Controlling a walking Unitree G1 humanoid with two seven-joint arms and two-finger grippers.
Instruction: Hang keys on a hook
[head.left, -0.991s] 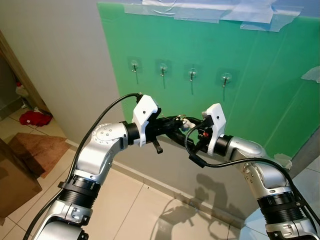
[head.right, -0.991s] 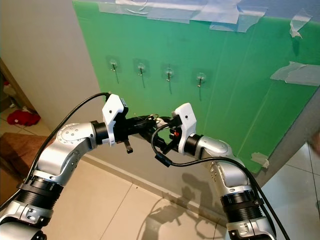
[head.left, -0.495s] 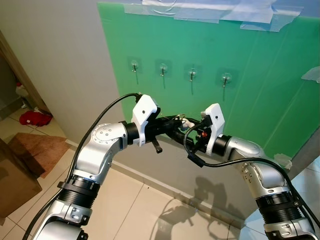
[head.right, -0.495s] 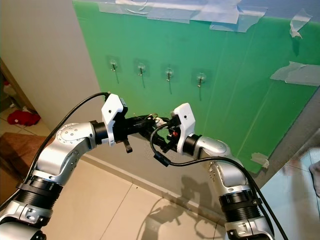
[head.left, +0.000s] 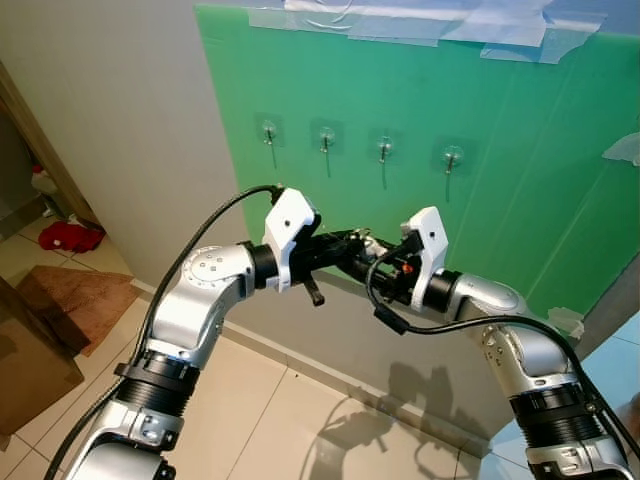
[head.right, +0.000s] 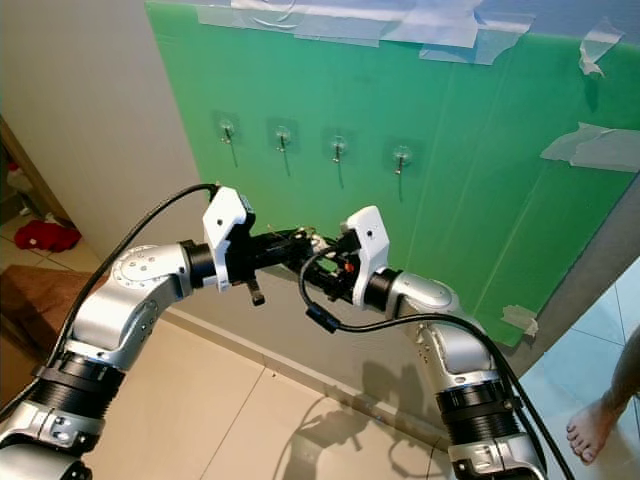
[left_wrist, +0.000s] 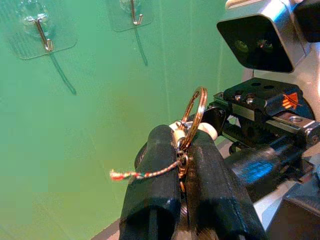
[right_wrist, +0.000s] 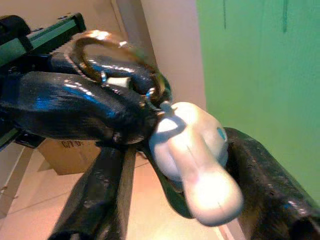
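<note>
1. Grippers meet fingertip to fingertip in front of the robot's chest, below a row of four hooks (head.left: 385, 150) stuck on a green board (head.left: 520, 180).
2. The left gripper (left_wrist: 186, 150) has its two black fingers pressed together on a copper-coloured key ring (left_wrist: 196, 112); the ring stands up out of the fingertips, and a thin red-and-green cord (left_wrist: 142, 174) trails sideways from the pinch.
3. A white figurine charm (right_wrist: 192, 150) hangs off the same ring, just past the left gripper's tips, and lies between the fingers of the right gripper (right_wrist: 175, 165).
4. The right gripper's fingers are spread on either side of the charm; whether they touch it I cannot tell.
5. In the left wrist view, two of the clear-backed hooks sit on the board well beyond the ring, apart from it.
6. A person's bare foot (head.right: 600, 425) stands on the tiled floor (head.left: 270, 410), behind and to the outer side of the right arm.
</note>
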